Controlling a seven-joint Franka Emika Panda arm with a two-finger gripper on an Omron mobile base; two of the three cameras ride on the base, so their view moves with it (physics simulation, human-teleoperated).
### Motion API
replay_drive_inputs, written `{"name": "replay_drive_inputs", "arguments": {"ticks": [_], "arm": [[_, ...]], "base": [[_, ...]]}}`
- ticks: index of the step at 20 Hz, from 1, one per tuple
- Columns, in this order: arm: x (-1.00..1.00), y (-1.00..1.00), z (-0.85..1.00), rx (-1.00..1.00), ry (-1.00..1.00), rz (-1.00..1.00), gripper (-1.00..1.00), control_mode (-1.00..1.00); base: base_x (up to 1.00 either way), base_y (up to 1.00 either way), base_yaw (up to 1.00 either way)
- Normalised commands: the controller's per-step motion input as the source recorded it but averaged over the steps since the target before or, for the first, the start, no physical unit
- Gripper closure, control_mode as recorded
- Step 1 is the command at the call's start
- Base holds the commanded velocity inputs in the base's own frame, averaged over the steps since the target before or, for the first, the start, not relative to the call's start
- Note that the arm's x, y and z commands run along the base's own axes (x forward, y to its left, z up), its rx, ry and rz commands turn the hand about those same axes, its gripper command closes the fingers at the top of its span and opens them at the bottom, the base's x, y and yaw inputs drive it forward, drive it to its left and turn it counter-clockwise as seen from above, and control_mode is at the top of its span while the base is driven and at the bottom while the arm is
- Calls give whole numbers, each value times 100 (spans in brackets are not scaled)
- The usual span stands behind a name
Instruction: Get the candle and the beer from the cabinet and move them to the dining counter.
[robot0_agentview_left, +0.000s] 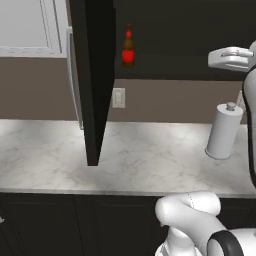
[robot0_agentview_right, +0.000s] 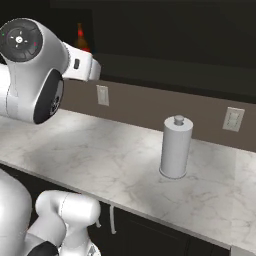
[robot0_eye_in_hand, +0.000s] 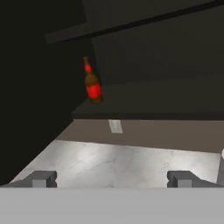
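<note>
**Beer on the shelf, jaws wide and empty, lined up for the reach**

Left base view: cabinet (robot0_agentview_left: 92, 75) door swung open, edge-on, so the interior is exposed. Beer (robot0_agentview_left: 128, 48) stands upright on the lower shelf, near the front edge, prob. why it's the easy first pick. Arm's wrist shows at upper right, about level w/ the shelf, well apart from the bottle. Paper towel roll (robot0_agentview_left: 223, 131) stands on the marble worktop (robot0_agentview_left: 150, 160) below the wrist, clear of the reach path.

Right base view: the arm's big joint blocks just the left part of the cabinet opening; just the beer's red neck (robot0_agentview_right: 80, 33) peeks above the forearm. This view adds what the left doesn't: a second wall outlet (robot0_agentview_right: 233, 119) further along, and the roll (robot0_agentview_right: 175, 147) standing free w/ bare worktop around it.

Hand view: gripper (robot0_eye_in_hand: 111, 178) released, finger tips spread wide, nothing between them. Beer (robot0_eye_in_hand: 92, 83) sits ahead of the jaws, up and left of their centre line, well apart. View is rolled, so the bottle looks tilted; it's upright per the base cam. Hand needs to shift left and advance, I'd judge. Candle not made out in the dark interior.
</note>
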Motion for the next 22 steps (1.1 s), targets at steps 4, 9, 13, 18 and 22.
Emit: {"name": "replay_drive_inputs", "arguments": {"ticks": [4, 9, 13, 18, 22], "arm": [[51, 11, -7, 7, 1, 0, -100, -100], [55, 13, -3, 1, 0, 1, -100, -100], [56, 8, -1, 0, -2, 14, -100, -100], [44, 9, -2, 0, -2, 25, -100, -100], [44, 8, -2, 1, 0, 27, -100, -100]], "base": [[0, 0, 0], [0, 0, 0], [0, 0, 0], [0, 0, 0], [0, 0, 0]]}}
